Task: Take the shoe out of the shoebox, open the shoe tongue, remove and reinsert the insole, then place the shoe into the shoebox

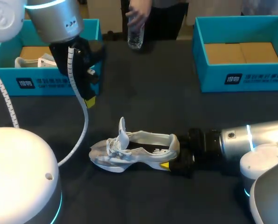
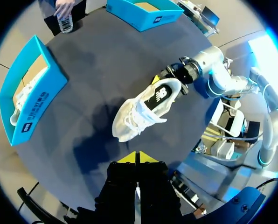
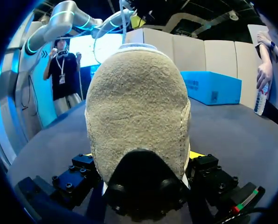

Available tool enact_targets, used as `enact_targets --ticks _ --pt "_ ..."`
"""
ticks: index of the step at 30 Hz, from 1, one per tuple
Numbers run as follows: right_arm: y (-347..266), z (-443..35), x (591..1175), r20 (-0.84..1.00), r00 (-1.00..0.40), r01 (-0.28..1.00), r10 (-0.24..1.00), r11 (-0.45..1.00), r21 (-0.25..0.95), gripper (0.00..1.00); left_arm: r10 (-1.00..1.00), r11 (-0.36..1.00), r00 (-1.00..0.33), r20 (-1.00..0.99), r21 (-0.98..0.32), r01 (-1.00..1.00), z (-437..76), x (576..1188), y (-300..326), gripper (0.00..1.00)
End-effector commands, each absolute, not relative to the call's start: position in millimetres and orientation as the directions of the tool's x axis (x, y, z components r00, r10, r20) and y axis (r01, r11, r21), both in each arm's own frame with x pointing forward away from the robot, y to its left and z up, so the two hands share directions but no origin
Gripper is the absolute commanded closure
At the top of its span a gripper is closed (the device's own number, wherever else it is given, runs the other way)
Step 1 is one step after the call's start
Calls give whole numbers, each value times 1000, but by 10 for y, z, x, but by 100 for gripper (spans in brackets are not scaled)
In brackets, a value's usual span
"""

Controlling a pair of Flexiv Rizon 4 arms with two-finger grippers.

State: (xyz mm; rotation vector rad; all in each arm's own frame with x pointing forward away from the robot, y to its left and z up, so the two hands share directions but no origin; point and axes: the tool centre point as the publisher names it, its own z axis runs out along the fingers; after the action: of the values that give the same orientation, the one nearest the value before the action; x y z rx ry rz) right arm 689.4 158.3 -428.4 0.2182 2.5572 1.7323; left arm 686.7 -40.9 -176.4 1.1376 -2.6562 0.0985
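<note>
Right gripper (image 1: 172,163) clamps sneaker (image 1: 129,151) heel, brace firm; left gripper (image 2: 135,157), jaws closed, beyond sneaker toe: open, dip for insole

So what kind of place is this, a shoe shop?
Probably not a shop, more likely a robot test lab. A left arm and a right arm hang over one dark table, with a white shoe lying on it and two blue shoeboxes at its far side.

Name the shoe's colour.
The shoe is white with a black insole, best seen in the left wrist view.
</note>
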Motion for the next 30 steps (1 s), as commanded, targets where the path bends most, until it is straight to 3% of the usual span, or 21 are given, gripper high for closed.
enact_targets --ticks 1,7,11,22,30 --pt "1610 -4314 6887 40 -989 90 143 368 926 100 -546 831 -796 261 46 -555 -1716 6756 -515 100" --pt "1610 -4314 6887 40 -989 90 143 368 926 100 -364 929 -925 106 -24 -369 -1684 6612 -848 100" --pt "1610 -4314 6887 40 -989 90 143 368 926 100 -195 969 -973 126 -131 -211 -1588 6574 -920 100" --pt "1610 -4314 6887 40 -989 90 143 368 926 100 -187 968 -974 130 -143 -205 -1587 6600 -908 100" --pt "1610 -4314 6887 40 -989 90 143 368 926 100 8 980 -982 187 -199 -30 -1528 6554 -1399 100"
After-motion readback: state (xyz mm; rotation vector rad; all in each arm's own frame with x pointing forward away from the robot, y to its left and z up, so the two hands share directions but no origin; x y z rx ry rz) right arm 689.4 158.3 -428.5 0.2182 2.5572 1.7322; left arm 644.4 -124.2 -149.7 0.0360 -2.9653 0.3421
